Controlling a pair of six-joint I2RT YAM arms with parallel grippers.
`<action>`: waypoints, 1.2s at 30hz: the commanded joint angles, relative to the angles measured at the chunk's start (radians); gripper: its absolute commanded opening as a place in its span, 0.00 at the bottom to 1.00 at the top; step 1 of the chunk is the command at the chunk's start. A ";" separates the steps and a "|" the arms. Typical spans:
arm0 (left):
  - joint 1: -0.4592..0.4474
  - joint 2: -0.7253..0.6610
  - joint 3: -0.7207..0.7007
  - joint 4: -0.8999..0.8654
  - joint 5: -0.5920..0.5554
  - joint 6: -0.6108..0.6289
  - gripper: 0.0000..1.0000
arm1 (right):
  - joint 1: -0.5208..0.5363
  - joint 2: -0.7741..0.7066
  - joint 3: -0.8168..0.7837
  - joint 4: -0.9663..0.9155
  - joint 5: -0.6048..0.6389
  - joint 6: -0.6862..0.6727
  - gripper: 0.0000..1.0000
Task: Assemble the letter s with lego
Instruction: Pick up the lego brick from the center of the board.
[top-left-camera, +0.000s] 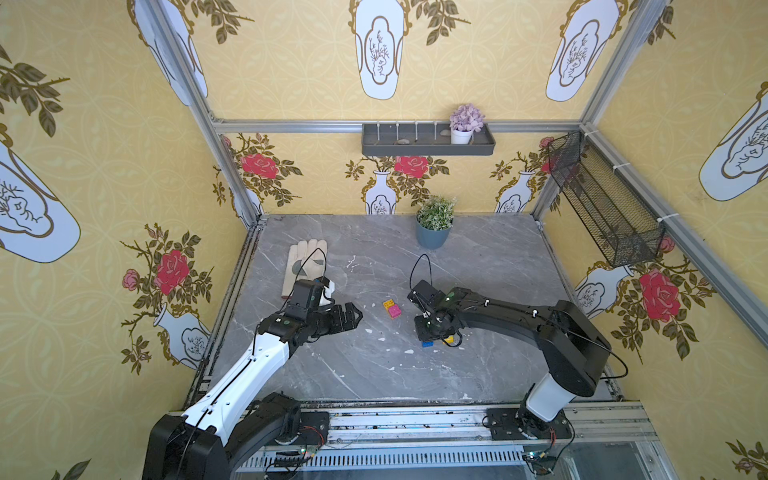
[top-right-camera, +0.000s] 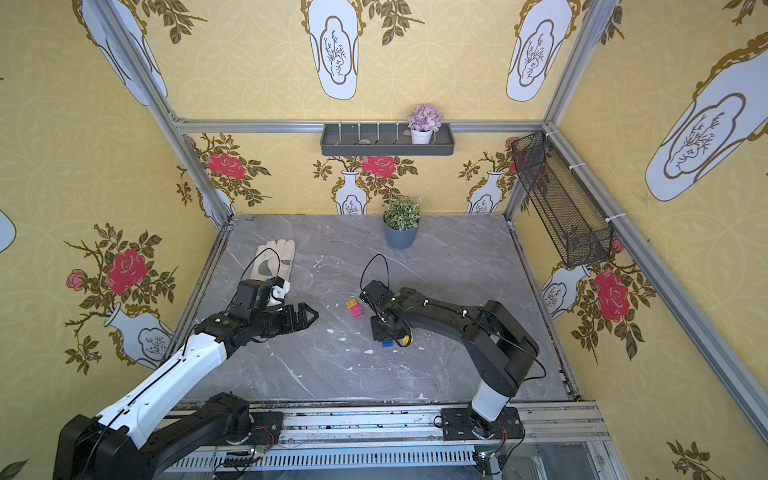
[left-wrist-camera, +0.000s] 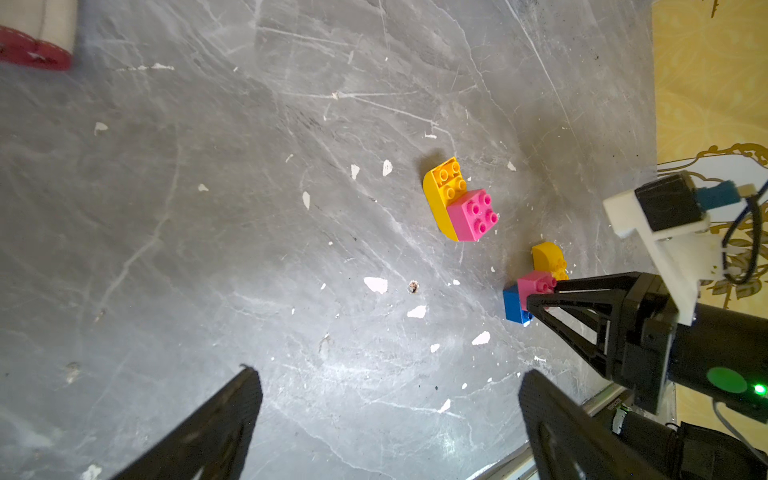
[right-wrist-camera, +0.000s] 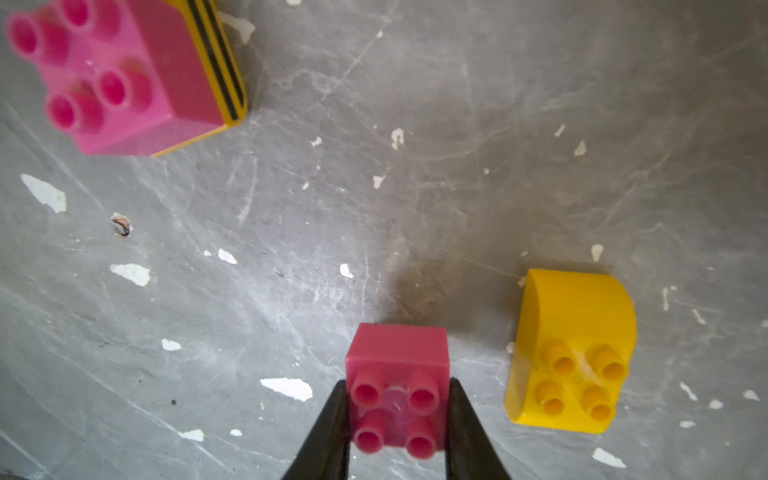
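The grey marbled tabletop is shown in both top views, and two arms are reached in over it: the white-and-black left arm and the black right arm. A pale leather work glove is lying at the far left (no part in this build, it is judged).

The left gripper is held clear of the surface. Its jaws are spread wide with nothing between them, and it is pointed toward the middle of the table. The right gripper is set down right of centre and is clamped on a small pink square studded plastic brick, with one finger pressed to each side wall.

Now the score. One joint is made: a yellow oblong round-ended plastic brick is capped at one end by a second pink square brick. That pair is parked between the two grippers. In the left wrist view a blue square plastic brick is glimpsed right against the gripped pink one and lower than it (pressed home or merely touching cannot be told). A loose yellow round-ended brick is sitting just beside them, clear of the pink.

By judgement, well under half is done. The pink-to-blue joint is to be settled, the loose yellow is to be added, and the two halves are to be married into the S.
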 joint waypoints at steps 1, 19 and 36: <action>0.001 0.003 -0.004 0.014 -0.001 0.005 0.99 | 0.033 0.043 -0.026 -0.010 0.025 0.024 0.17; 0.000 0.006 -0.003 0.016 -0.001 0.006 0.99 | 0.031 0.057 0.059 -0.040 0.045 -0.112 0.38; 0.002 0.018 -0.005 0.020 0.002 0.007 0.99 | 0.032 0.035 0.001 0.039 0.014 -0.044 0.57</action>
